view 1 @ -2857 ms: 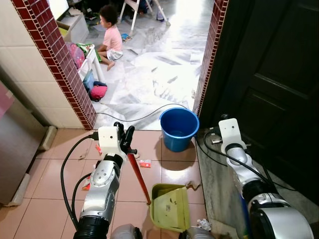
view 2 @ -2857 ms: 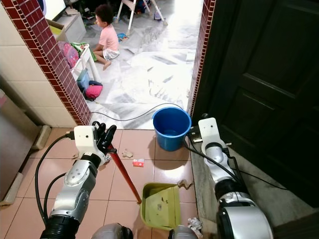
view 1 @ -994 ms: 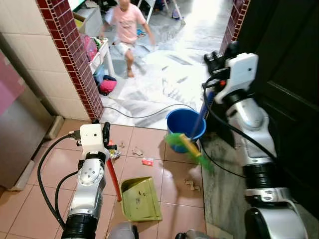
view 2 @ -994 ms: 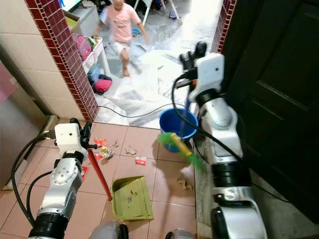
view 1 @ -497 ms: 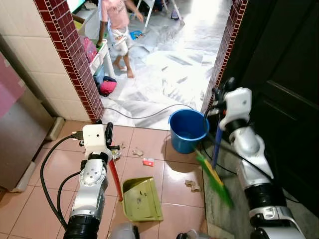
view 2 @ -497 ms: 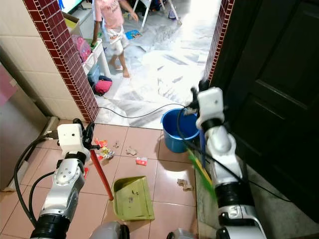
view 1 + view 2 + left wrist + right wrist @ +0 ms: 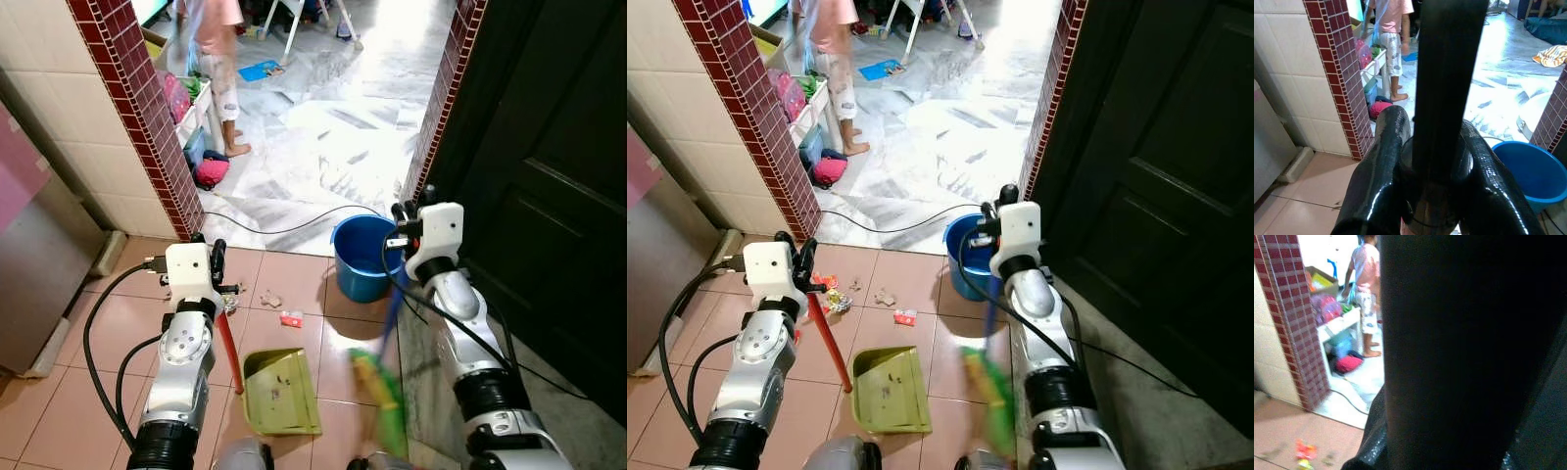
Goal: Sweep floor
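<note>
Your left gripper (image 7: 217,257) is clamped on the red handle (image 7: 231,348) of the long-handled green plastic dustpan (image 7: 280,392); in the left wrist view both black fingers (image 7: 1378,161) wrap the dark shaft. That handle leans down to the pan, which sits flat on the pink tiled floor (image 7: 98,352) just in front of you, with a few crumbs of dirt inside it.

Your right gripper (image 7: 404,217) holds the blue stick (image 7: 393,294) of the broom up near the dark wooden door (image 7: 549,176). From there the stick slants down to the green and yellow broom head (image 7: 380,397), which is blurred and lies on the tiles just to the right of the dustpan. In the right wrist view the stick blocks most of the frame, so you cannot make out the finger gap there.

You have scraps of litter near the left gripper: a small red and white wrapper (image 7: 290,318) and a crumpled brownish bit (image 7: 271,300) lie on the tiles beyond the pan. A round blue plastic bucket (image 7: 361,257) stands at the doorway, beside the right arm, with a black cable (image 7: 284,229) curving across the white marble floor (image 7: 323,127) behind it. Further back, a person in a pink top (image 7: 217,59) stands barefoot beside the maroon tiled wall edge (image 7: 137,117).
</note>
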